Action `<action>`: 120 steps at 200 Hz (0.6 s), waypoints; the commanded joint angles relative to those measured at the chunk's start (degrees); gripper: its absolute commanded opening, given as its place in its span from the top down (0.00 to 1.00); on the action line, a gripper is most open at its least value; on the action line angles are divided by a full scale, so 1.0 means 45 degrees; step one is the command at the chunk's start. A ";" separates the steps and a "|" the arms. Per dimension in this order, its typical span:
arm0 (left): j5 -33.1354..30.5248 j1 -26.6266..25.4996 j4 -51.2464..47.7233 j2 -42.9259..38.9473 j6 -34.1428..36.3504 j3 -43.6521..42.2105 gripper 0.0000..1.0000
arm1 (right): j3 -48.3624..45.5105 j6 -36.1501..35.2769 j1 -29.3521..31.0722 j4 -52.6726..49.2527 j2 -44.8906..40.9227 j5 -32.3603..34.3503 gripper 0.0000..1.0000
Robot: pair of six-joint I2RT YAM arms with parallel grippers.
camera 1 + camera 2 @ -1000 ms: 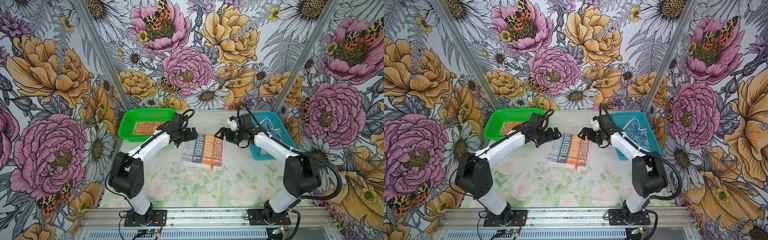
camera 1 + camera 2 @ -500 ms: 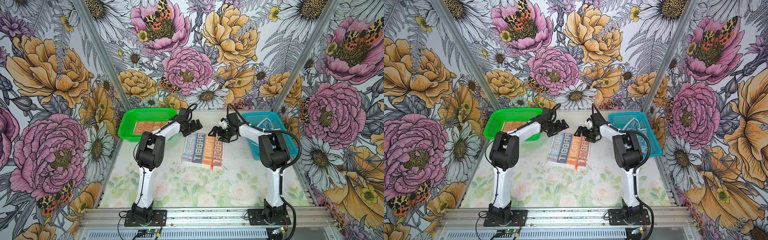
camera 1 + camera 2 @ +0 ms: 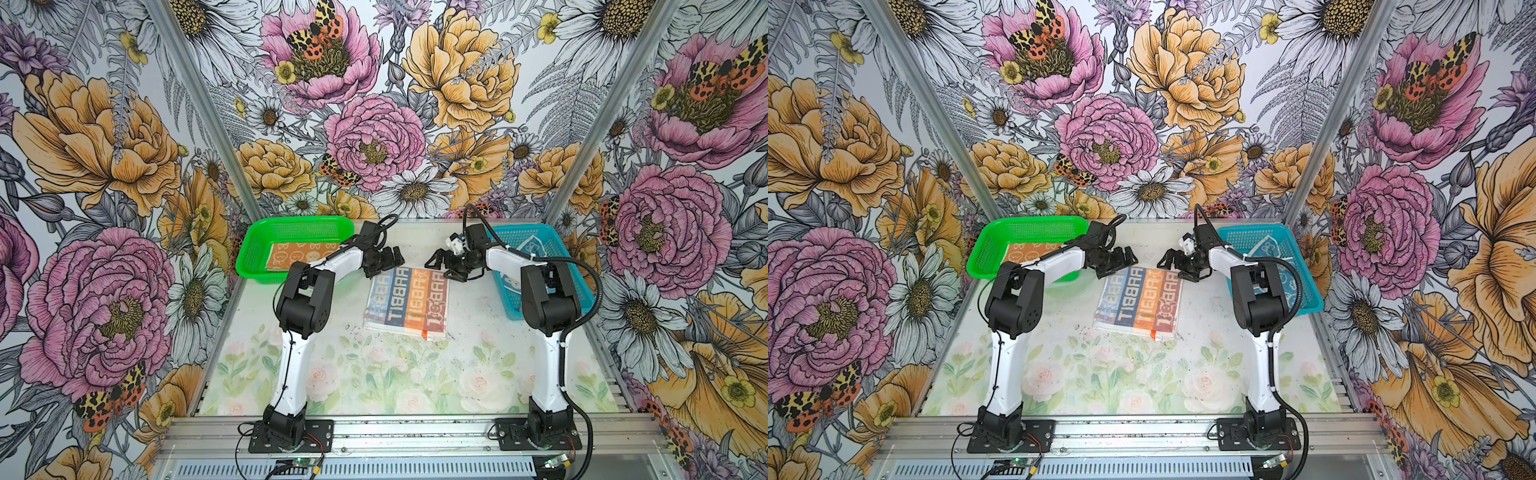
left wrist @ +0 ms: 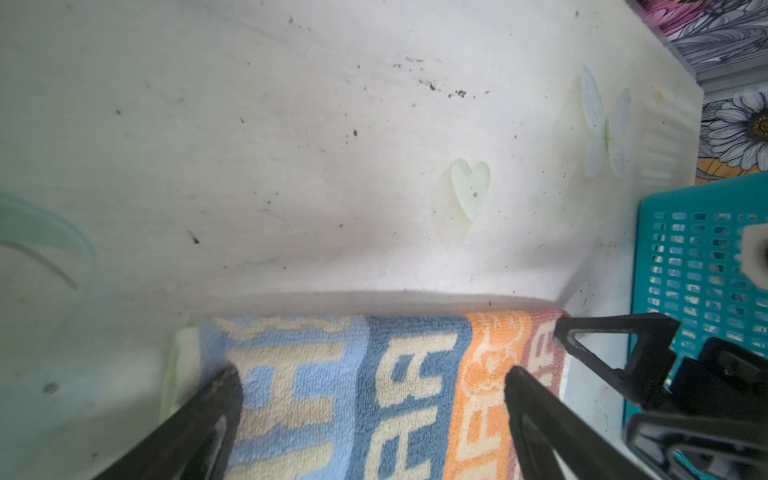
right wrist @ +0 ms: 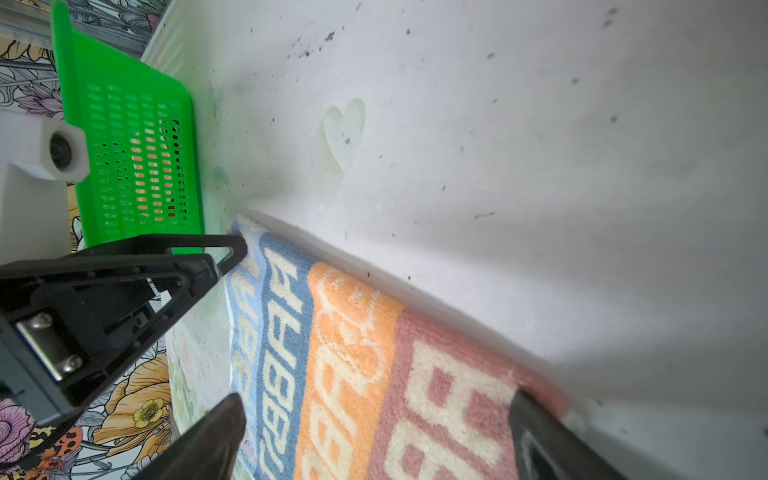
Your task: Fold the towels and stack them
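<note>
**Left arm [image 3: 305, 303] and right arm [image 3: 548, 299] reared up; striped towel [image 3: 409, 301] unmoved**

Elbows on both sides stand higher than a second ago, and the upper links are now near upright over their bases. Both grippers are near the same spot as then, at the towel's far edge.

Left to right across the table [image 3: 374, 374]:

- Far left corner: green basket [image 3: 249, 253]. An orange towel [image 3: 303, 255] with pale faces lies flat in its bottom.
- Left gripper [image 3: 386, 262]: just right of that basket, over the striped towel's far left corner. Its jaws are spread wide and grip nothing. In the left wrist view the fingers [image 4: 208, 411] straddle the light-blue, dark-blue and orange stripes. Cannot tell whether they touch the cloth.
- Middle, nearer the far edge than the near one: the striped towel, folded flat. Its stripes are light blue, dark blue, orange and pink, with cream RABBIT lettering. A small orange-red tag [image 3: 424, 333] sits at its near right corner.
- Right gripper [image 3: 440, 266]: over the same towel's far right corner, jaws likewise wide apart and empty. One fingertip sits at the pink stripe's corner.
- Far right corner: blue basket [image 3: 582, 291]. A blue towel [image 3: 530, 248] lies rumpled inside, partly hidden by the right arm.
</note>
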 commanded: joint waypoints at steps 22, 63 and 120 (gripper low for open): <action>-0.1060 -0.0277 -0.1197 -0.0933 0.0977 0.0156 0.01 | 0.0356 -0.0637 -0.0239 -0.0419 -0.0058 0.0512 0.01; -0.1206 -0.0868 -0.1612 -0.2198 0.1202 0.0071 0.01 | 0.0175 -0.0620 -0.0165 -0.0506 -0.1643 0.0458 0.01; -0.0760 -0.1714 -0.1502 -0.3542 0.0758 -0.2166 0.01 | -0.0706 -0.0756 -0.0191 -0.0528 -0.2079 0.0859 0.00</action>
